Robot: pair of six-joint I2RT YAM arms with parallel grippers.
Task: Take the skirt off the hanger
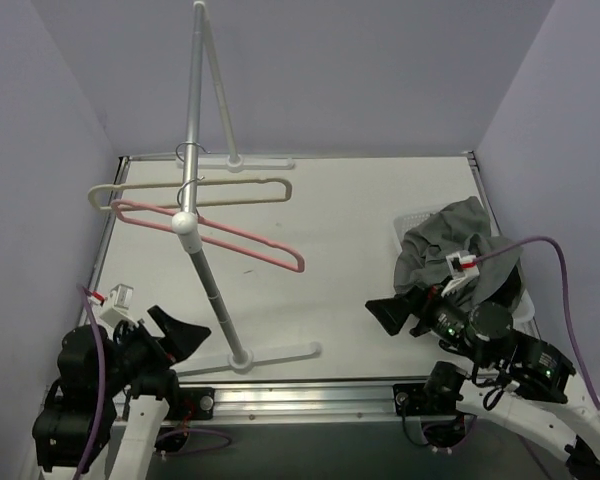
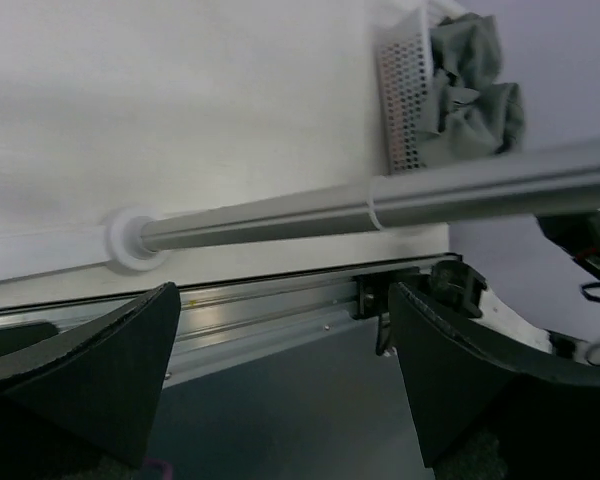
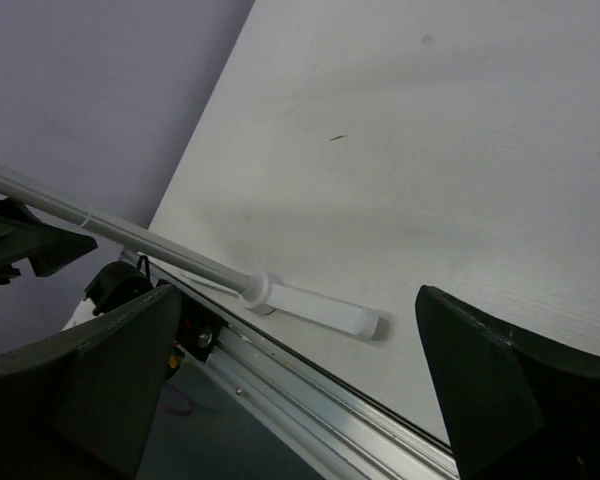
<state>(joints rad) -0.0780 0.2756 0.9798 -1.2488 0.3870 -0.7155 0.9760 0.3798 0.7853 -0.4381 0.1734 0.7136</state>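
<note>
A: The claws first: how do they stand?

B: The left gripper (image 1: 180,330) is raised high at the near left corner, jaws spread wide, with nothing between them. The right gripper (image 1: 398,312) is near the front on the right, also gaping and empty.

A: And the container?

B: Just beyond the right claw, a white perforated plastic basket (image 1: 404,222) stands at the right edge of the white table (image 1: 350,200). The grey fabric skirt (image 1: 445,235) is bunched inside it, heaped above the rim.

A: Which way does the skirt point?

B: It is crumpled, so I can't tell hem from waistband. The heap looks slightly longer from near to far, and the right arm hides its near end.

A: The hangers?

B: They are further back on the left, well apart from the skirt. A pink wire hanger (image 1: 242,236) slants from far left to near right on the silver metal rack pole (image 1: 207,275). Behind it, a beige hanger (image 1: 230,192) lies left to right.
</note>
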